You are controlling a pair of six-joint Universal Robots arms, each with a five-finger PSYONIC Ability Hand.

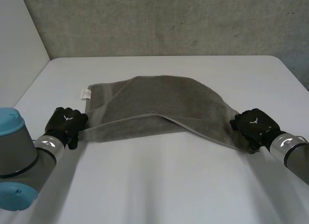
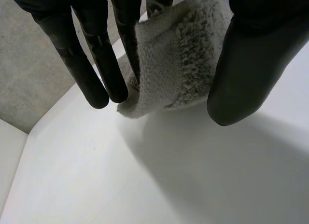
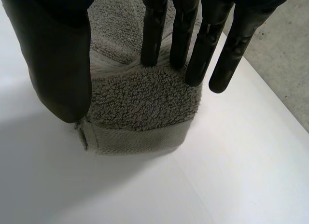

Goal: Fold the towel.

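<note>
Left hand [image 2: 251, 55] pinches towel [image 1: 164, 103] corner; right hand [image 3: 53, 55] pinches opposite corner, contact partly hidden behind thumb.

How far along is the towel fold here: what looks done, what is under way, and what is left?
Done: the left hand and right hand each pinch a near corner of the towel.
In hand: those corners are held down at the table, while the far edge with the white tag lies flat.
Left: probably carrying the held edge over to the far edge, laying it down and letting go; no neat fold shows yet.
</note>
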